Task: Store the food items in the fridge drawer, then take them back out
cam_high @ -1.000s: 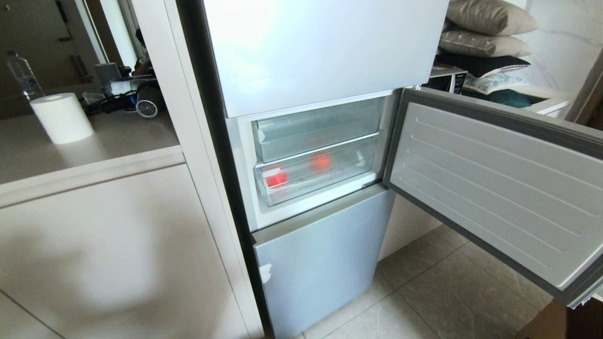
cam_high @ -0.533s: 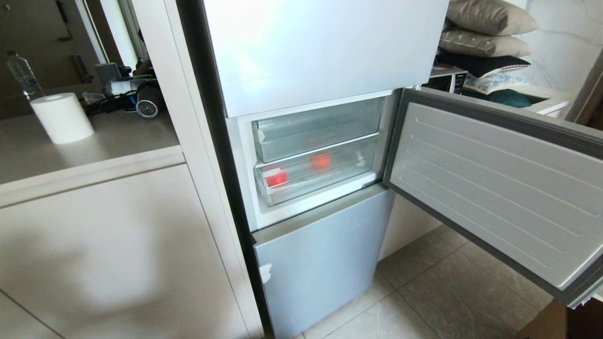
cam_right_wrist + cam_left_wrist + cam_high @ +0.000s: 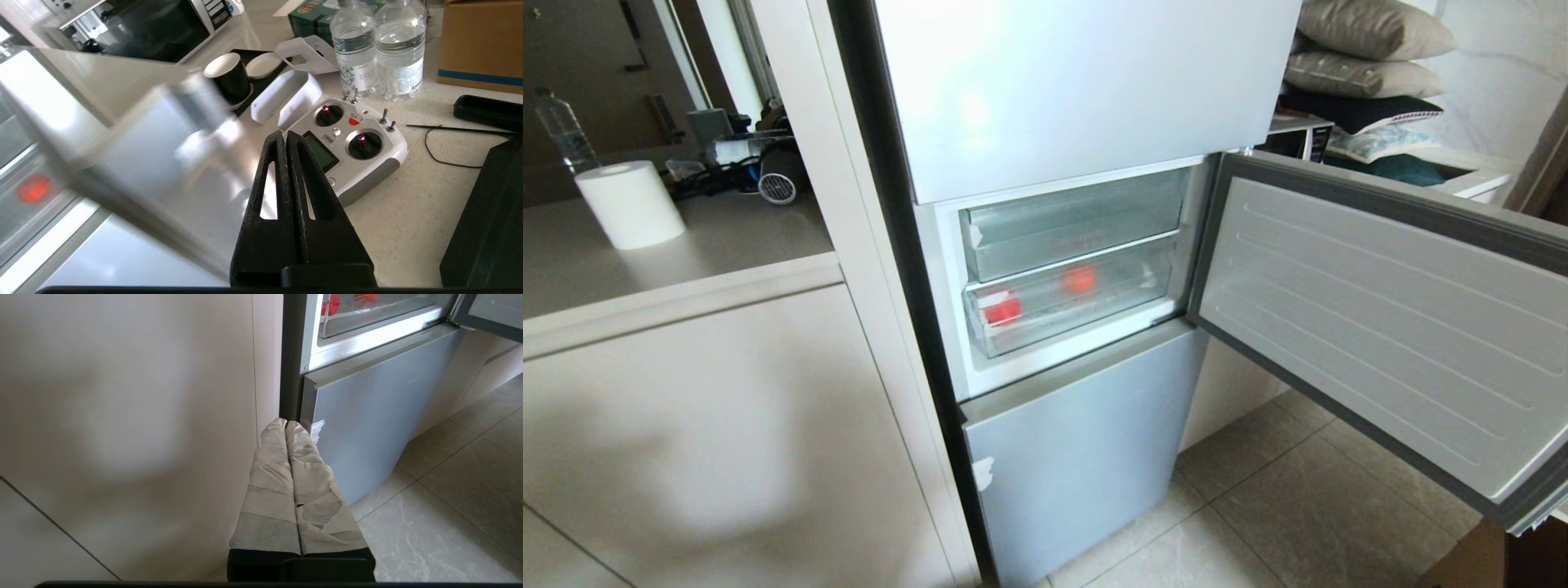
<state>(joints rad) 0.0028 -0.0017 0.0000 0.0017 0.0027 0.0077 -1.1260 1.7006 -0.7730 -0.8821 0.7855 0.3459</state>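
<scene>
The middle fridge door (image 3: 1380, 327) is being held wide open toward the right in the head view, its ribbed white inner face turned toward the camera and its grey edge jutting out over the tiled floor (image 3: 1282, 506). Room is being left between that door and the pale cabinet panel (image 3: 711, 425) on the left. Behind the opening, the fridge drawer (image 3: 1078, 306) is being seen pushed in, below a shallower clear tray (image 3: 1070, 224). A round red food item (image 3: 1079, 279) is being seen through the clear front wall, inside the drawer toward its middle; a second red piece (image 3: 1002, 310) is lying near the drawer's left end. The lower blue-grey door panel (image 3: 1086, 457) is shut.

A desk (image 3: 408, 212) with a speckled top is being shown in the right wrist view, carrying a white remote controller (image 3: 351, 147), two water bottles (image 3: 376, 53) and a black cup (image 3: 229, 77).

The right gripper (image 3: 285, 136) is being held above the door's edge and the desk, its black fingers pressed together and holding nothing. The left gripper (image 3: 285, 424) is being kept low before the cabinet and the lower panel, its taped fingers closed and empty.
</scene>
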